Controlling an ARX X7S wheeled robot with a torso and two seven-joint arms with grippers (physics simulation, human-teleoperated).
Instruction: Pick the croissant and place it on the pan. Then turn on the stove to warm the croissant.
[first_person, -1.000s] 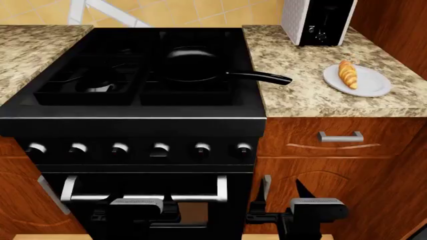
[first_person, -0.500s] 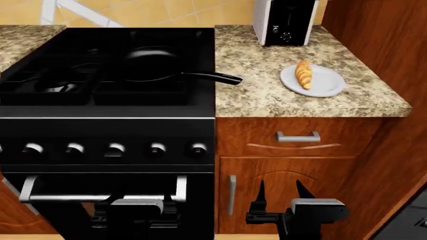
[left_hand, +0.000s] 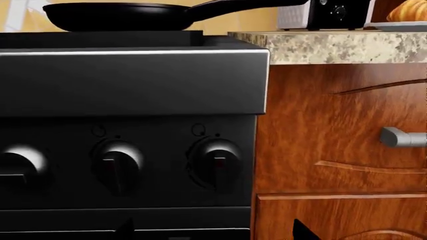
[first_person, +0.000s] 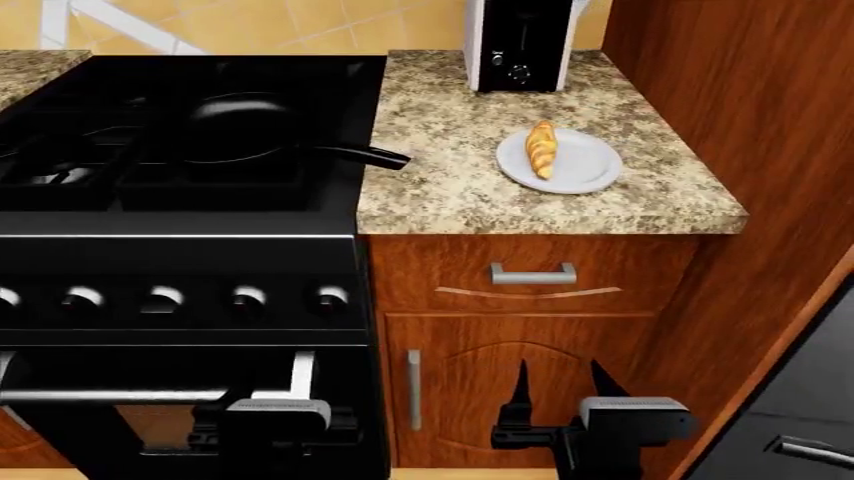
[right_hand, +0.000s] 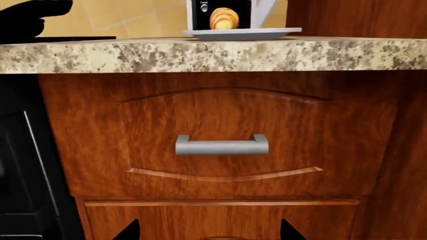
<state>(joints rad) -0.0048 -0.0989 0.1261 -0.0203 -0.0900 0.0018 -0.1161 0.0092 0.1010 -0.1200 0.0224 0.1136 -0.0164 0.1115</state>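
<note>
Left wrist view: one pan (left_hand: 120, 15) sat on top of the stove (left_hand: 133, 80), its handle reaching toward the counter (left_hand: 333, 47). Three knobs (left_hand: 215, 162) showed on the stove front, the outermost cut off by the frame edge. One drawer handle (left_hand: 402, 137) showed on the wood cabinet. The toaster (left_hand: 327, 12) and a sliver of the croissant (left_hand: 408, 10) stood at the counter's far side. Only dark tips of my left gripper showed at the frame edge; I could not tell its state.

Head view: my left gripper (first_person: 274, 425) hung low before the oven door, its jaw gap hidden; state unknown. My right gripper (first_person: 558, 385) hung before the cabinet door, two fingers spread apart, holding nothing. One croissant (first_person: 541, 148) lay on one grey plate (first_person: 594, 165) near the counter's right edge, in front of the toaster (first_person: 521, 40). One pan (first_person: 247, 125) rested on the stove's (first_person: 174, 260) right-hand grate, handle end over the counter's (first_person: 454, 200) left edge. Five knobs (first_person: 247, 298) counted. One oven handle (first_person: 134, 395), partly hidden.

Right wrist view: one croissant (right_hand: 227, 19) on the plate (right_hand: 240, 33), seen end-on above the counter's (right_hand: 200, 55) front edge. One drawer handle (right_hand: 222, 145). My right gripper's two fingertips (right_hand: 130, 231) stood apart.
</note>
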